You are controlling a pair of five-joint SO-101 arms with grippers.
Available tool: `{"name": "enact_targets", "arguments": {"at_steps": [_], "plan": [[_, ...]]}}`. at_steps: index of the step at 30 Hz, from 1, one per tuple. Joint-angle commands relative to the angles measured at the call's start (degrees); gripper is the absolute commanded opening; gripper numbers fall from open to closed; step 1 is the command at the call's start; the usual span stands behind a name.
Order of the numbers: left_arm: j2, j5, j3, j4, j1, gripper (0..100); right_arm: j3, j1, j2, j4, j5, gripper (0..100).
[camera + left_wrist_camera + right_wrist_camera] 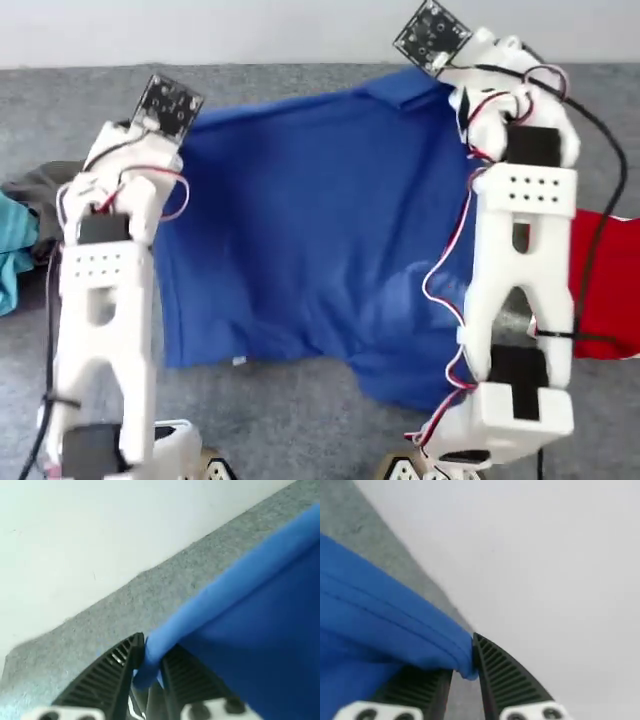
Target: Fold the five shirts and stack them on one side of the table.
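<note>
A blue shirt (320, 230) lies spread across the middle of a grey felt-covered table (300, 420), reaching from near the front edge to the far edge, where the table meets a white wall (250, 30). Its far edge is lifted well off the table at two places, one toward the far left and one toward the far right.

At the far left, the left gripper (150, 650) is clamped on a rolled fold of the blue shirt's edge, the cloth squeezed between its two black ribbed fingers (112, 667). At the far right, the right gripper (462, 665) grips a stitched hem of the same shirt, with the fabric draped over one finger and pressed against the other.

The left arm (100, 290) and right arm (520, 250), both white, stretch from the front edge toward the far edge on either side of the shirt, the right one passing over its right part.

A red shirt (605, 290) lies at the right edge of the table, partly under the right arm. At the left edge lie a teal garment (15, 250) and, just beyond it, a dark grey cloth (40, 180).
</note>
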Motion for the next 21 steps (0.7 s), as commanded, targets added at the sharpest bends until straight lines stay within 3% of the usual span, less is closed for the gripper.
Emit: {"name": "enact_targets", "arguments": {"at_steps": [1, 7, 11, 21], "plan": [[7.21, -0.53, -10.51, -1.05, -0.18, 1, -0.44, -0.75, 1.36, -7.25, -0.62, 1.0], [13.80, -0.62, -17.63, -0.09, 0.00, 1, -0.44, -1.27, 4.35, -11.12, -1.41, 1.0], [14.33, -3.69, -17.36, 5.80, 0.18, 1, -0.35, -1.19, 4.18, -9.71, -5.63, 1.0], [14.42, -5.19, -17.36, 30.86, -0.09, 1, -0.88, -0.22, -1.89, 26.86, -5.98, 1.0]]}}
